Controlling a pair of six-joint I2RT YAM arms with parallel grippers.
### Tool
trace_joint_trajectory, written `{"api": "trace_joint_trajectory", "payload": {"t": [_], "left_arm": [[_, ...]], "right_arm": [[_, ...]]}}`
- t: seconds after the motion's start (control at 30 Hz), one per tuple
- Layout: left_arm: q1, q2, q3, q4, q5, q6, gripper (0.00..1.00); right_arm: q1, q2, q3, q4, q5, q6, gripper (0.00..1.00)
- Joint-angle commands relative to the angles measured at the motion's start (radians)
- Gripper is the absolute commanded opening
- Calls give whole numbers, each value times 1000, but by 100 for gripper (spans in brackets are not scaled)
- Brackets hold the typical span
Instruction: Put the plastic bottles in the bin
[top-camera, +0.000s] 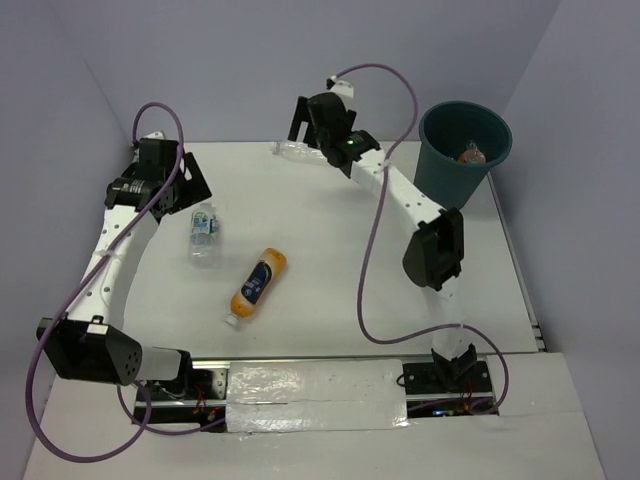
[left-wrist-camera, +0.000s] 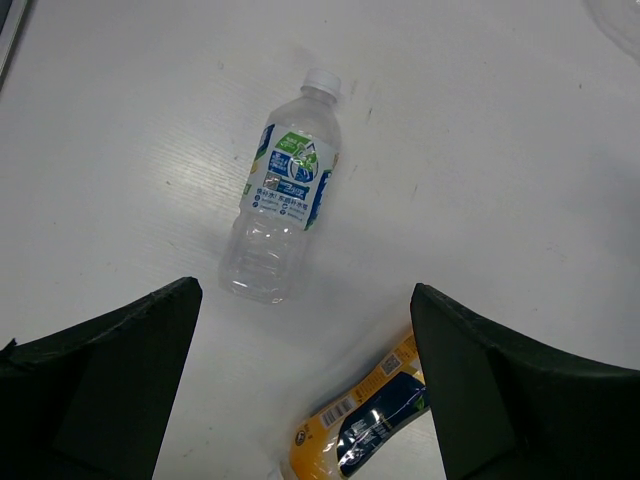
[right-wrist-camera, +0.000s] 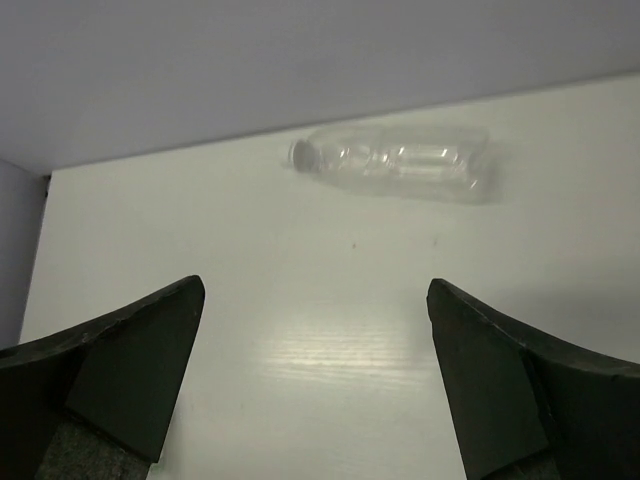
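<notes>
I see orange bottle (top-camera: 256, 288) lying diagonal, cap near-left, labelled bottle (top-camera: 203, 233) left of it, cap far, clear bottle (right-wrist-camera: 390, 165) crosswise at far edge, bin (top-camera: 450, 178) far right, orange-tinted item (top-camera: 470, 153) inside, left tool (left-wrist-camera: 305, 385) and right tool (right-wrist-camera: 315, 385) wide open, empty

White table (top-camera: 310, 200), pale walls (top-camera: 200, 60)

Ahead of the right gripper (right-wrist-camera: 315, 300), bare white tabletop (right-wrist-camera: 300, 350) lies open up to a clear unlabelled plastic bottle (right-wrist-camera: 395, 165) lying crosswise, grey wall (right-wrist-camera: 300, 60) just behind.
</notes>
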Motion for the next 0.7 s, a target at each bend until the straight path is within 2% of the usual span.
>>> {"api": "trace_joint_trajectory", "payload": {"t": [0.0, 0.07, 0.3, 0.47, 0.67], "left_arm": [[5, -44, -6, -7, 11, 9, 99], [5, -49, -14, -2, 16, 6, 99], [5, -43, -17, -16, 31, 3, 99], [5, -54, -38, -8, 20, 14, 99], [5, -57, -51, 3, 37, 21, 99]], "right_arm": [[9, 65, 32, -30, -88, 221, 100], [7, 81, -15, 10, -112, 334, 100], [9, 95, -198, 229, -40, 655, 100], [4, 209, -99, 199, -6, 821, 100], [-1, 289, -62, 228, 46, 908, 100]]}}
